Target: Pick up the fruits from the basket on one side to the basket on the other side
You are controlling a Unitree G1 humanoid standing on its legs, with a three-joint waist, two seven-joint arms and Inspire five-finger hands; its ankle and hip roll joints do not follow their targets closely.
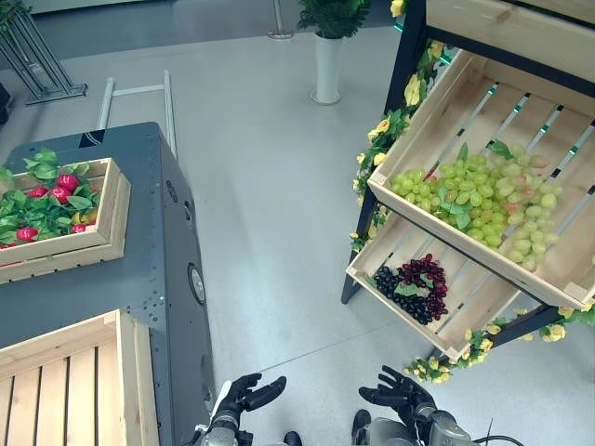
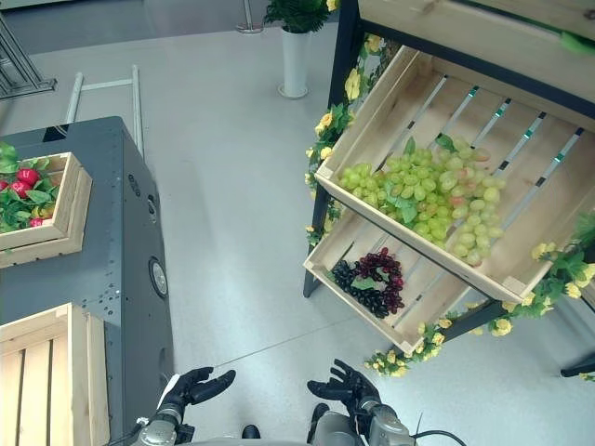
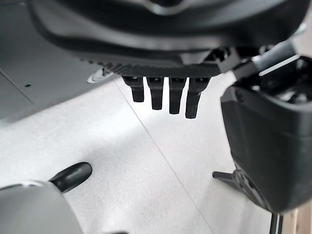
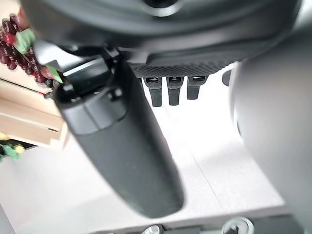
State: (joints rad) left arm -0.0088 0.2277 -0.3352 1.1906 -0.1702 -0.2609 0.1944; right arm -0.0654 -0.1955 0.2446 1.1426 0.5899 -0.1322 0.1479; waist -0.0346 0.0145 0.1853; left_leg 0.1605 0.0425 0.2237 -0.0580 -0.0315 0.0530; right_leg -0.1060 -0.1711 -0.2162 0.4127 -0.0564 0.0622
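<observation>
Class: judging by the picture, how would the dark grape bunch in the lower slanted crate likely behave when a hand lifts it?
The dark grape bunch is a loose cluster of small round berries, so it would probably droop rather than hold its shape. The berries look smooth, so perhaps slippery. Its lower crate slants, so a nudged bunch may slide toward the front lip.

5 wooden crates point(image 1: 65, 249), 2 grape heaps: 1 green point(image 1: 483, 200), 1 dark point(image 1: 416, 288); 1 potted plant point(image 1: 327, 46).

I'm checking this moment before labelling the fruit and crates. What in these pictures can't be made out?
- Red fruit in the far left crate: leaves cover much of it, and the picture's left edge cuts it; kind unclear.
- Near left crate: cut by the head views' bottom-left corner, contents hidden.
- Green grapes crate: right end cut by the edge.
- Dark grapes: blurred in the right wrist view, behind the right hand.
</observation>
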